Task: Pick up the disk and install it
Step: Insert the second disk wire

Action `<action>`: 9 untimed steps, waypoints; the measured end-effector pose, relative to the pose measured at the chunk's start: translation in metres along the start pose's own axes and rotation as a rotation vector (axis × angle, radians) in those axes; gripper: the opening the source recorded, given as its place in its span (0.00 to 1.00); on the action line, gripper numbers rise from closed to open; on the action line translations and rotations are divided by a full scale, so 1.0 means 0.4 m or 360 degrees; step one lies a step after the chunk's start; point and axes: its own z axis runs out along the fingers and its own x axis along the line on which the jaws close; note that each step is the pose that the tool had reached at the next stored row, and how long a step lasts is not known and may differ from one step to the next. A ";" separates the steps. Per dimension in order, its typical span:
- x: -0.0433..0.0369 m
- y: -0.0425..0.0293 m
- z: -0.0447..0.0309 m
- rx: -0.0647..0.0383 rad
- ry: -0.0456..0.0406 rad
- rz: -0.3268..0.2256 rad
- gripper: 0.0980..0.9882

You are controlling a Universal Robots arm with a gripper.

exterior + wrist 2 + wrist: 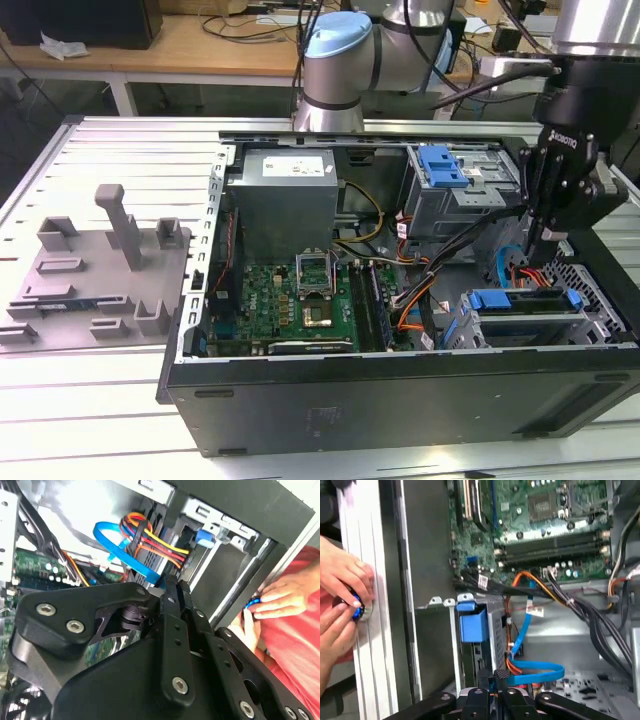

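The disk (522, 322) lies in the drive bay at the front corner of the open computer case, on the exterior view's right. Its bright blue carrier bracket (524, 298) runs along its upper edge, and one end of the blue carrier (472, 623) sits in the metal cage in the first wrist view. My gripper (540, 238) hangs just above and behind the disk, over the looped blue and orange cables (536, 672). Its black fingers (501, 676) are nearly shut, and the pair of fingers (172, 587) sits close together in the second wrist view.
A person's hands (344, 587) press a blue-lit button beside the case wall, and a hand (280, 597) rests there against red clothing. A separate blue latch (441, 165) tops the rear drive cage. The motherboard (300, 300) covers part of the case floor. A grey fixture tray (100, 265) lies at the exterior view's left.
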 end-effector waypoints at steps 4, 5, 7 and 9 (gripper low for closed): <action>0.006 0.011 0.002 -0.0006 -0.0081 0.0001 0.07; 0.009 0.014 0.002 -0.0009 -0.0117 0.0001 0.07; 0.018 0.015 0.006 -0.0018 -0.0199 0.0002 0.07; 0.029 0.015 0.010 -0.0019 -0.0222 0.0002 0.07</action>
